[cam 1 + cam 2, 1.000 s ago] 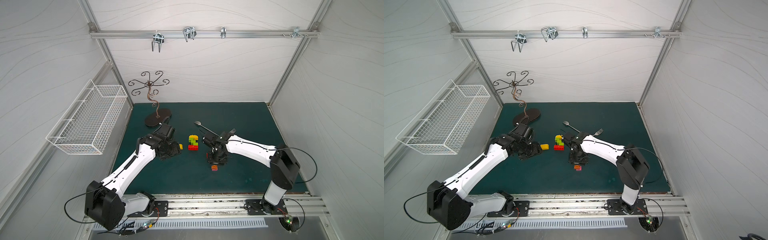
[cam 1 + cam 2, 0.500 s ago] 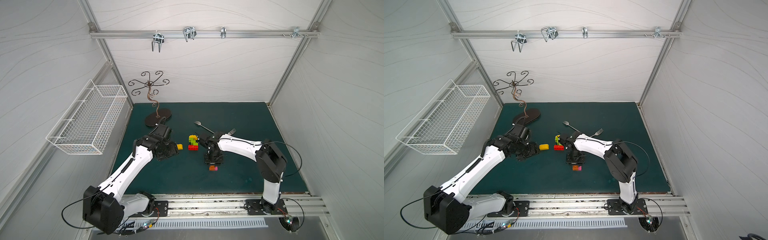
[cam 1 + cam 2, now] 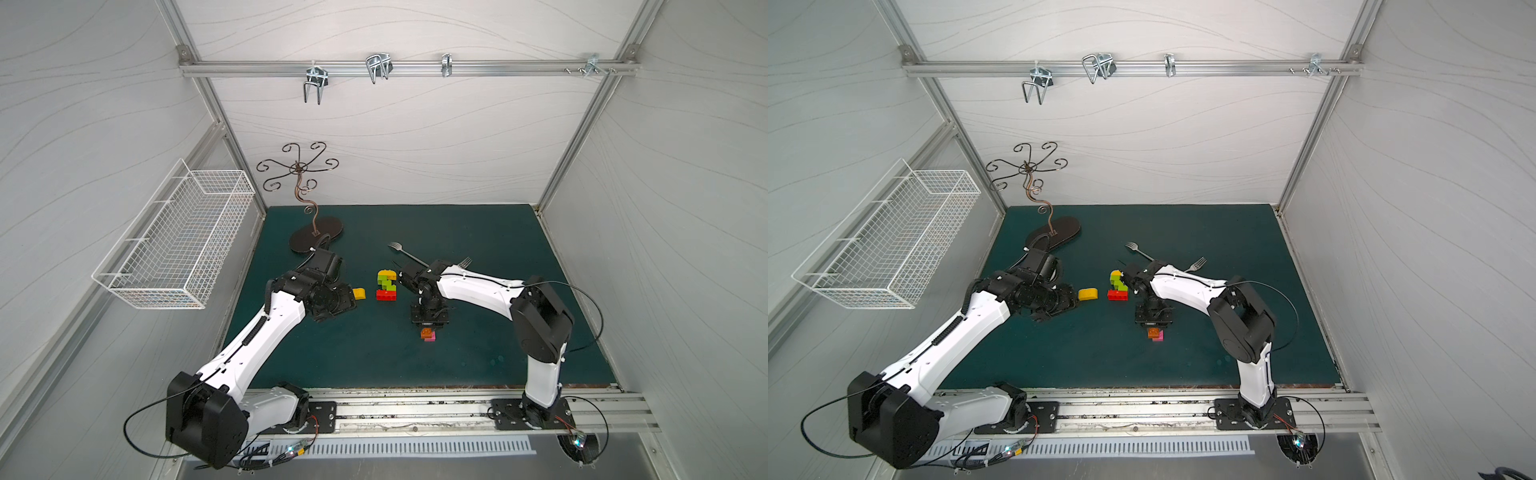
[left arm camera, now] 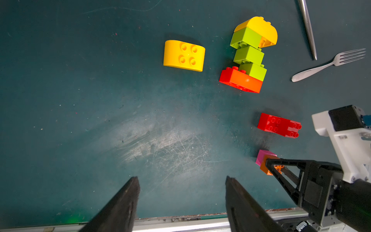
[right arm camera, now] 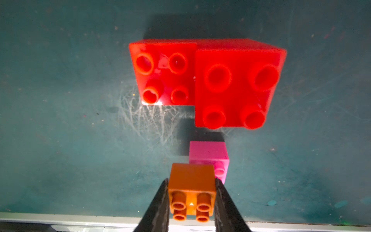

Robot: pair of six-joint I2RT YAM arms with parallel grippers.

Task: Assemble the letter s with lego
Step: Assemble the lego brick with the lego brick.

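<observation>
The right gripper is pointing down at the dark green desk, toward its front middle. Its jaws are clamping the two sides of a small orange studded plastic brick, whose four studs are facing the wrist camera. A small pink studded plastic brick is sitting just beside the orange one and partly behind it. Whether the two are touching, or whether the orange one is resting on the desk, I cannot tell. Near them but apart, a stepped red piece of two studded plastic bricks is lying with its studs toward that camera. In both top views the right arm is covering it.

The left gripper is hovering over a scuffed patch of the desk with its jaws standing apart and gripping nothing. A loose yellow plastic brick with a rounded top is lying just beside the left wrist. It is sitting between that wrist and a stepped column of joined bricks at the desk's middle. The column is showing a long red brick at the near end, three lime green ones staggered after it, and a yellow rounded one at the far end.

A metal fork is lying behind the column, toward the back wall. A second metal fork is lying beside it, largely hidden by the right arm in the top views.
</observation>
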